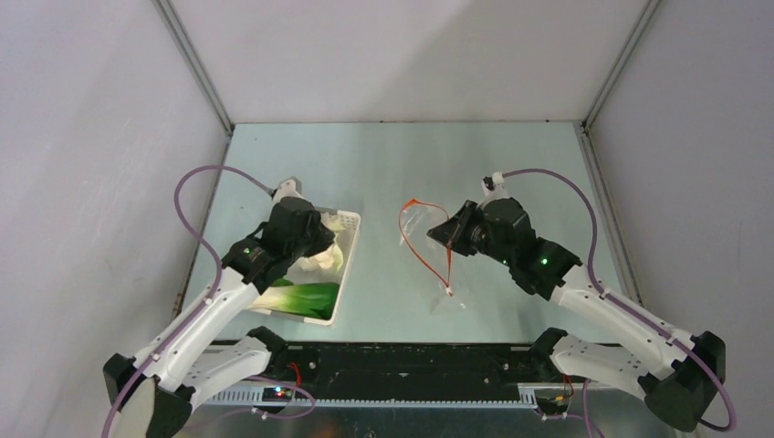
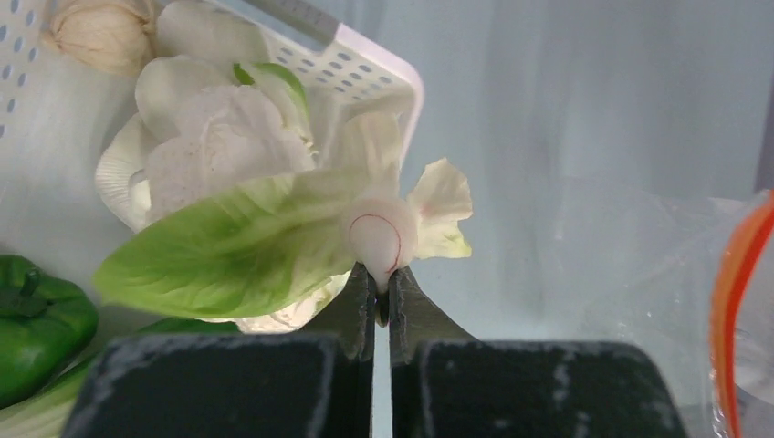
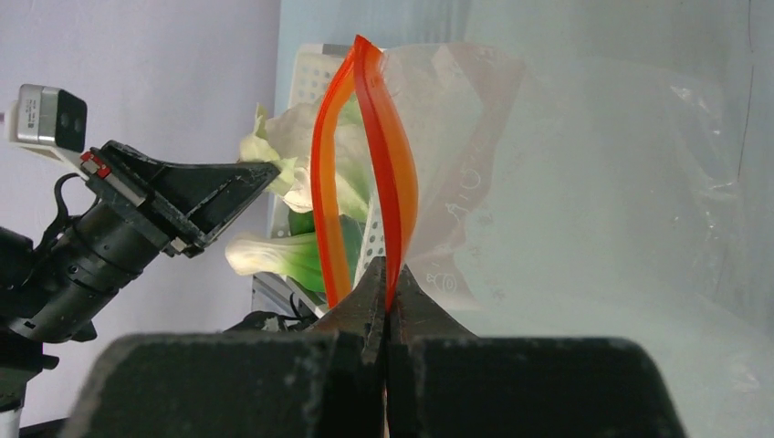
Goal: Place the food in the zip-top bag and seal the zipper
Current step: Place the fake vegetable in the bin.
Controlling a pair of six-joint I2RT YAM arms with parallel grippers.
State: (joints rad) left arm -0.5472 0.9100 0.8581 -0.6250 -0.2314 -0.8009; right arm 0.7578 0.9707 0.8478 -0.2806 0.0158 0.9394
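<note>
Cauliflower is pinched by its pale stalk end between the closed fingers of the left end effector (image 2: pixel 381 306), its green leaf spread in front of the white perforated basket (image 2: pixel 365 73). In the basket lie a lumpy cauliflower piece (image 2: pixel 224 137) and a garlic bulb (image 2: pixel 96 32), with a green pepper (image 2: pixel 36 319) beside them. To the right on the bench (image 1: pixel 383 164) is the zip-top bag (image 3: pixel 584 182). The right end effector (image 3: pixel 388 297) is clamped on its zipper (image 3: pixel 394 173) — the two red-orange strips bow apart, so the mouth stands open facing the basket.
</note>
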